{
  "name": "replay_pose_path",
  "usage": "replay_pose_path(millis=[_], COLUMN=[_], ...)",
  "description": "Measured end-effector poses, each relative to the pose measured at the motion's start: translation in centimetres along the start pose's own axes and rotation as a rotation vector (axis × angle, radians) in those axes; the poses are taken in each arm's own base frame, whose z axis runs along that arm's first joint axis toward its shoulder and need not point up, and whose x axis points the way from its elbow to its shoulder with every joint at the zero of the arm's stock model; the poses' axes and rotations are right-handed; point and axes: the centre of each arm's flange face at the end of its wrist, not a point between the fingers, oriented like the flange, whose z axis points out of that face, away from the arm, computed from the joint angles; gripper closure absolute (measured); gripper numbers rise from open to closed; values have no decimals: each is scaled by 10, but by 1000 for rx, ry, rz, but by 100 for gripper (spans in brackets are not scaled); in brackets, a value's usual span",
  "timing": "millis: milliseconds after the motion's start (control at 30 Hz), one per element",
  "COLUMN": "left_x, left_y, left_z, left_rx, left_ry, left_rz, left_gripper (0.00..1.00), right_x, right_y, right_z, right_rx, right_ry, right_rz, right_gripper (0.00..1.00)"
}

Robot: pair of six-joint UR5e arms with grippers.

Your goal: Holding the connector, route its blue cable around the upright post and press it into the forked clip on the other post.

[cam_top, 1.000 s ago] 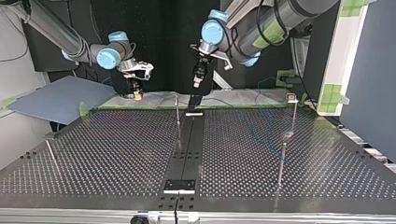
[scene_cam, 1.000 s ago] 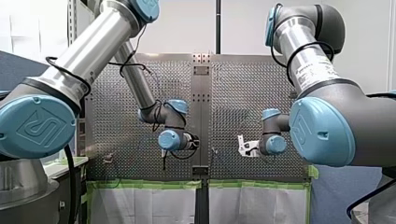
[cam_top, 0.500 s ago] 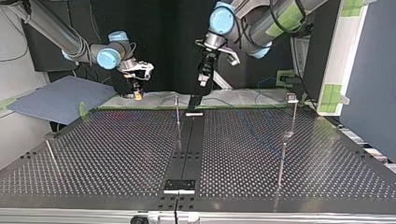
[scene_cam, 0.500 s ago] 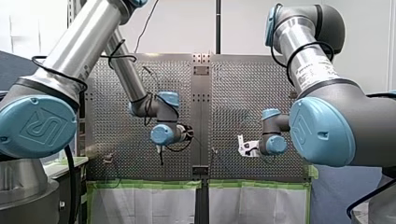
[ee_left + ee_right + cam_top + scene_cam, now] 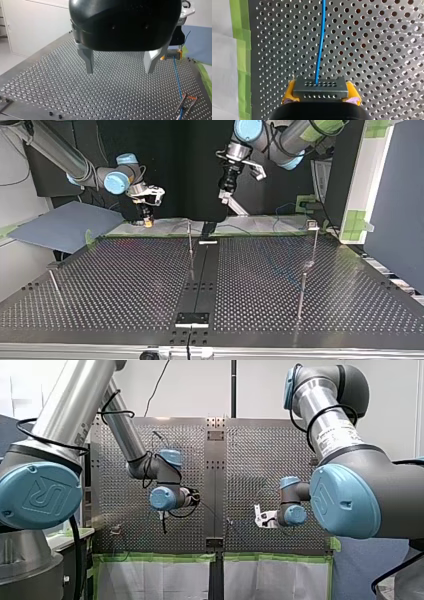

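Perforated metal table [image 5: 125, 285], thin upright posts [image 5: 301, 295]

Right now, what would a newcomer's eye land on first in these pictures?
Probably the blue cable, running straight across the perforated table from the grey connector clamped between the yellow-padded fingers of my right gripper. Next, my left gripper, hanging above the table with its metal fingers wide apart and nothing between them.

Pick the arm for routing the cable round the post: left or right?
Right. My right gripper is shut on the connector, blue cable running out ahead. My left gripper is open, empty, high above the table.
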Motion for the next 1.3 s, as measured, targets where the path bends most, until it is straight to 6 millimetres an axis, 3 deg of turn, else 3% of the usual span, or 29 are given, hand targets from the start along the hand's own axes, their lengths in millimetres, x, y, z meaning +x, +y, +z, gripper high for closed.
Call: replay_pose_path(millis=[1033, 1300], left_x=[-28, -13], left_y=[24, 34], left_z=[-103, -128], left_rx=[-48, -49], left_ry=[-18, 20], left_rz=[-20, -24], left_gripper=[0, 0], right_x=[1, 1], right_y=[-4, -5], right_z=[0, 0], right_rx=[6, 8], right_ry=[0, 0], right_rz=[-2, -2], right_gripper=[100, 100])
